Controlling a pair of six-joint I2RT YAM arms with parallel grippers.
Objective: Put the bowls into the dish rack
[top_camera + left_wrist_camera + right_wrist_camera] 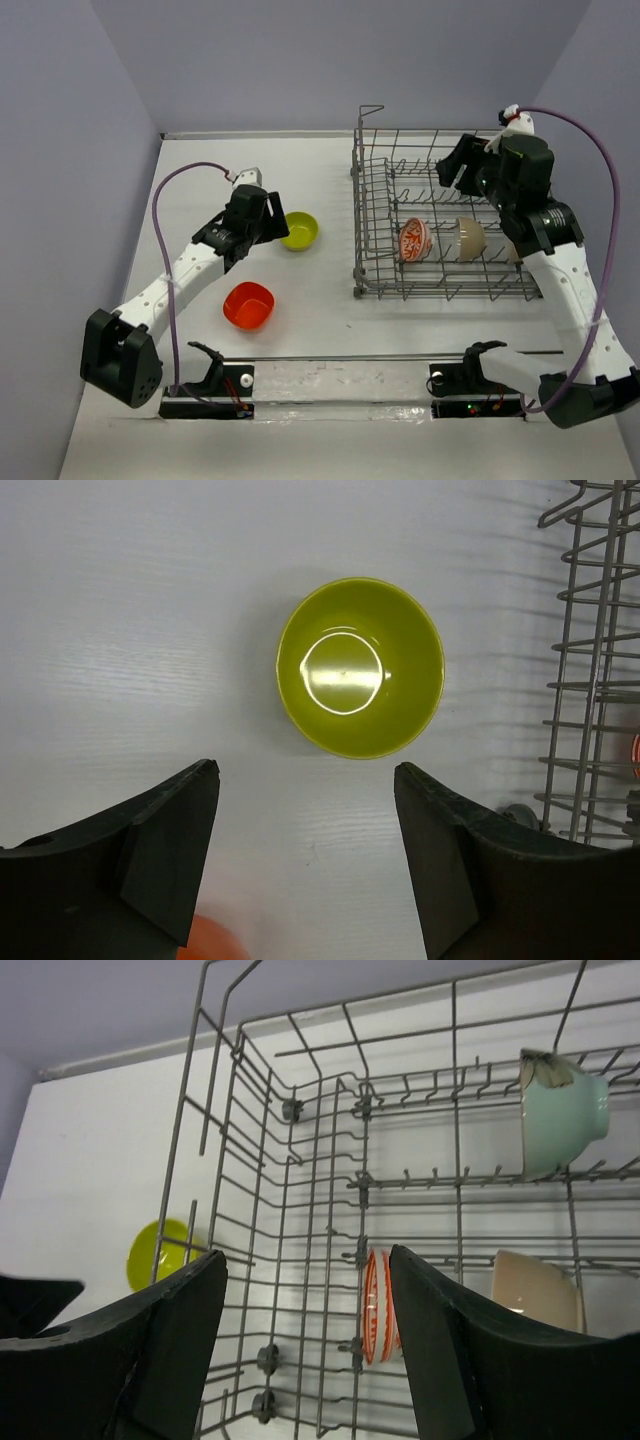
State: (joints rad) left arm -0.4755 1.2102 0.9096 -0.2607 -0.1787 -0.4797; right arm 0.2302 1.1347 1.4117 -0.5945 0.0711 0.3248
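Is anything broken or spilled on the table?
Nothing spilled. The lime-yellow bowl and orange-red bowl sit upright on the table. One oddity: the teal bowl in the dish rack has a dark, ragged-looking rim; chip or pattern, I cannot tell.

At the bottom edge of the left wrist view, the orange-red bowl (210,942) is a blurred, cut-off sliver. Lower right in the right wrist view, the right gripper (307,1255) covers a corner of the cream bowl (540,1285).

We see a white table (330,180) carrying a lime bowl (299,231) and, nearer the front edge, an orange bowl (248,305), both upright and apart. The rack (440,283) stands to their right.
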